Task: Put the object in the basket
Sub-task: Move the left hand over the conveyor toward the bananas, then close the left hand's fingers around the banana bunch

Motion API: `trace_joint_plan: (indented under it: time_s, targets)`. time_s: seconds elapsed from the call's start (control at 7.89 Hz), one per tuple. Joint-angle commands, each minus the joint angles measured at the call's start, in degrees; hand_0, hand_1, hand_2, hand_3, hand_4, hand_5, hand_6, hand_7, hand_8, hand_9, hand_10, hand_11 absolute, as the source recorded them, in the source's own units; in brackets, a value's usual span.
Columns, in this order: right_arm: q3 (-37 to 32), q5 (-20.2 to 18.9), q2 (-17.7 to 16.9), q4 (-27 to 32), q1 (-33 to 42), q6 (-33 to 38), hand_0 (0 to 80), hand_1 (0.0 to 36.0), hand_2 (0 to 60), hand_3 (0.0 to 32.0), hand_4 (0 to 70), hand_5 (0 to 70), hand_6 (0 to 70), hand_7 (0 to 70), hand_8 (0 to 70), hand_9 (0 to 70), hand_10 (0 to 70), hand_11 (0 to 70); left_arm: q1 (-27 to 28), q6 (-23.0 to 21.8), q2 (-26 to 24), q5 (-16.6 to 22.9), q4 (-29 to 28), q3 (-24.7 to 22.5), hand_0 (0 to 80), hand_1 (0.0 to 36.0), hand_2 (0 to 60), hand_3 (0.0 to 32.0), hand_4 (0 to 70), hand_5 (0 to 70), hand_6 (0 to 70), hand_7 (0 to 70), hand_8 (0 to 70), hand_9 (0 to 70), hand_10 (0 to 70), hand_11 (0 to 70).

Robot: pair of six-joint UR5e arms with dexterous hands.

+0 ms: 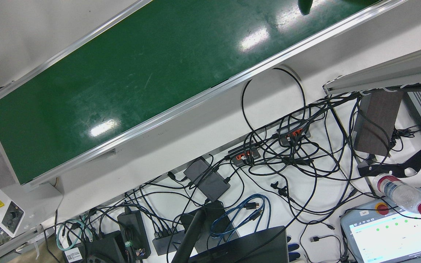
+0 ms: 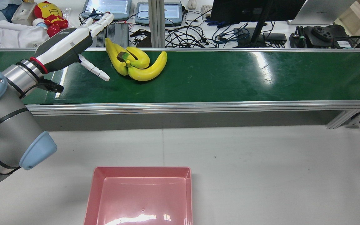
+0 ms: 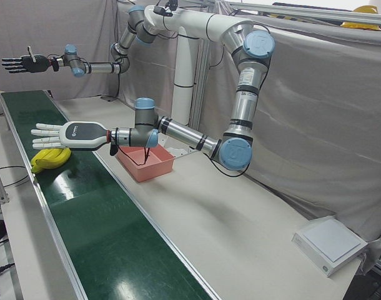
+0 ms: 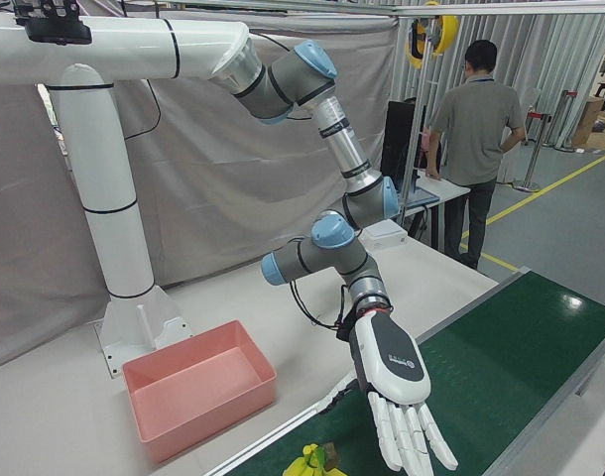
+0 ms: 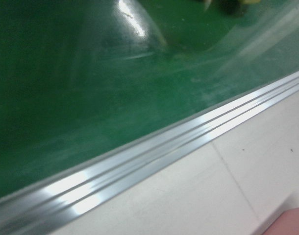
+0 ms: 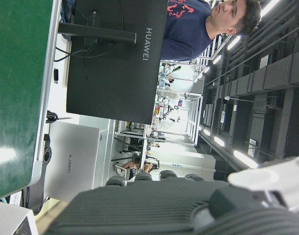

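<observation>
A bunch of yellow bananas [image 2: 136, 64] lies on the green conveyor belt [image 2: 217, 78], near its far edge. My left hand [image 2: 73, 43], white with a grey back, hovers open just left of the bananas, fingers stretched out and apart, touching nothing. It also shows in the left-front view [image 3: 59, 134] above the bananas [image 3: 50, 159], and in the right-front view [image 4: 397, 397]. The pink basket [image 2: 139, 193] stands empty on the white table on the near side of the belt. My right hand [image 3: 20, 63], dark, is held high and far off, open and empty.
The belt's aluminium rail [image 2: 198, 106] runs between the belt and the table [image 2: 261, 162]. Monitors, cables and tablets [image 2: 180, 18] crowd the desk beyond the belt. A person [image 4: 476, 139] stands at the desk. The arms' white pedestal [image 4: 114, 248] stands behind the basket.
</observation>
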Motion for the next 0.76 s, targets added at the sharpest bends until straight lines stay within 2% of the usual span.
trace_joint_plan:
  time_s: [0.0, 0.25, 0.63]
  targets:
    - [0.0, 0.0, 0.0, 0.0, 0.0, 0.0, 0.0, 0.0, 0.0, 0.0, 0.0, 0.0, 0.0, 0.0, 0.0, 0.0, 0.0, 0.0, 0.1, 0.1, -0.5, -0.2, -3.1, 5.1, 50.7, 17.1, 5.6, 4.0, 0.5, 0.0, 0.0, 1.5, 6.2, 7.4, 0.0, 0.1]
    - [0.0, 0.0, 0.0, 0.0, 0.0, 0.0, 0.0, 0.0, 0.0, 0.0, 0.0, 0.0, 0.0, 0.0, 0.0, 0.0, 0.0, 0.0, 0.8, 0.1, -0.7, -0.2, -4.4, 6.6, 50.7, 17.2, 6.1, 3.8, 1.2, 0.0, 0.0, 1.6, 6.0, 7.6, 0.0, 0.3]
    - [0.0, 0.0, 0.0, 0.0, 0.0, 0.0, 0.0, 0.0, 0.0, 0.0, 0.0, 0.0, 0.0, 0.0, 0.0, 0.0, 0.0, 0.0, 1.7, 0.2, -2.3, -0.1, -4.6, 7.3, 50.8, 17.0, 5.9, 1.6, 2.9, 0.0, 0.0, 1.9, 6.4, 7.7, 0.0, 0.1]
